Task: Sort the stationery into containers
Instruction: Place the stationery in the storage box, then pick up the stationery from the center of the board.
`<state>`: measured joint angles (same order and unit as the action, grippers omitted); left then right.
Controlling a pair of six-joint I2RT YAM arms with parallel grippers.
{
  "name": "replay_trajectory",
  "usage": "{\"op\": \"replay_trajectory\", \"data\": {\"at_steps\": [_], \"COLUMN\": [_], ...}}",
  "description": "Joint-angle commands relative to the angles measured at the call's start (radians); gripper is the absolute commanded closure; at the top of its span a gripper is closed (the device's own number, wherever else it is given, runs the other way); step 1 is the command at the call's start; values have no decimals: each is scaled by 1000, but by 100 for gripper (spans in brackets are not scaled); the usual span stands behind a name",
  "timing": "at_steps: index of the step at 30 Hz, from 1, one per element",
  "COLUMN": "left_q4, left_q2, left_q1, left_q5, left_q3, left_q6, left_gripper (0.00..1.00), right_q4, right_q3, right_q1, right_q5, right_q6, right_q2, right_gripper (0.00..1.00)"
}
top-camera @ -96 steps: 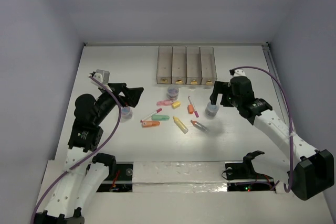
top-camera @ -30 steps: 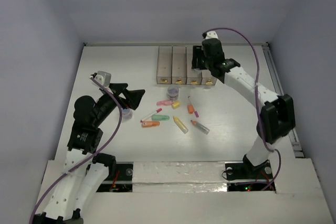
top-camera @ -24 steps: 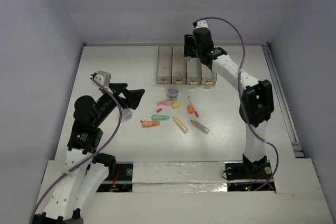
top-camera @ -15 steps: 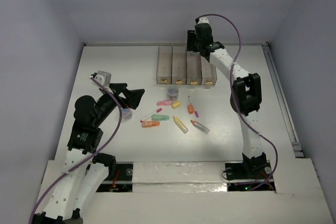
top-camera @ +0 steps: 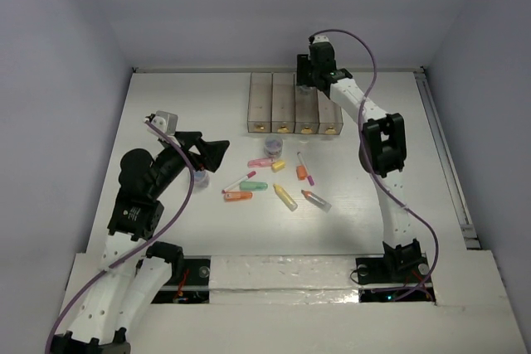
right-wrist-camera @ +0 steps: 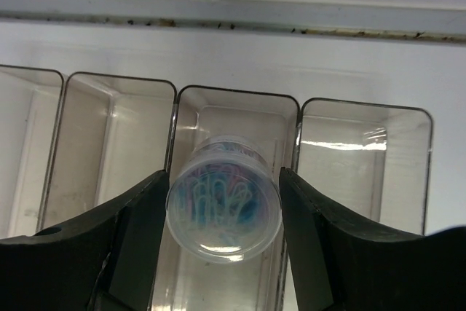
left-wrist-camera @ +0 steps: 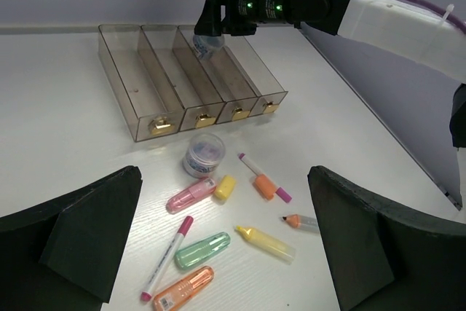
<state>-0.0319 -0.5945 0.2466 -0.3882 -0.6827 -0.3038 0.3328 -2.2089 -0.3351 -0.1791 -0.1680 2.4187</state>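
My right gripper (right-wrist-camera: 223, 210) is shut on a round clear tub (right-wrist-camera: 223, 198) of blue and pink clips. It hangs over the far end of the third bin from the left of the containers (right-wrist-camera: 237, 107). From above, the right gripper (top-camera: 309, 80) is at the back of the four joined bins (top-camera: 260, 105). A second tub (left-wrist-camera: 204, 154) stands on the table in front of the bins. Near it lie a pink highlighter (left-wrist-camera: 191, 194), a yellow piece (left-wrist-camera: 225, 187), a green marker (left-wrist-camera: 202, 249) and a yellow marker (left-wrist-camera: 266, 243). My left gripper (left-wrist-camera: 226, 238) hovers open above them.
More stationery lies there: an orange highlighter (left-wrist-camera: 183, 288), a thin pink pen (left-wrist-camera: 166, 256), an orange and pink marker (left-wrist-camera: 263, 186) and a grey crayon (left-wrist-camera: 302, 221). A small tub (top-camera: 199, 177) sits under the left arm. The back wall rises just behind the bins.
The right arm carried the tub from the table's right middle up to the back of the bins, with its elbow swinging in. The left arm stayed still.
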Motion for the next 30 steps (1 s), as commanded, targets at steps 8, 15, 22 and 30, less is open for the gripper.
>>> {"op": "replay_trajectory", "data": {"at_steps": [8,15,22,30], "left_q4": [-30,-33,-40,-46], "left_q2": [-5,-5,7,32], "left_q1": [-4,-4,-13,-23], "left_q5": [-1,-5,-9,-17], "left_q3": [-11,-9,-5,-2], "left_q6": [9,8,6,3], "left_gripper": [1,1,1,1], "right_q4": [-69,-92,-188,-322], "right_q3": [-74,-92,87,724], "right_q1": [1,1,1,-194], "right_q5": [15,46,159,185], "right_q6": [-2,-5,-53,-85], "right_q2": [46,31,-170,-597], "right_gripper": [45,13,22,90]}}
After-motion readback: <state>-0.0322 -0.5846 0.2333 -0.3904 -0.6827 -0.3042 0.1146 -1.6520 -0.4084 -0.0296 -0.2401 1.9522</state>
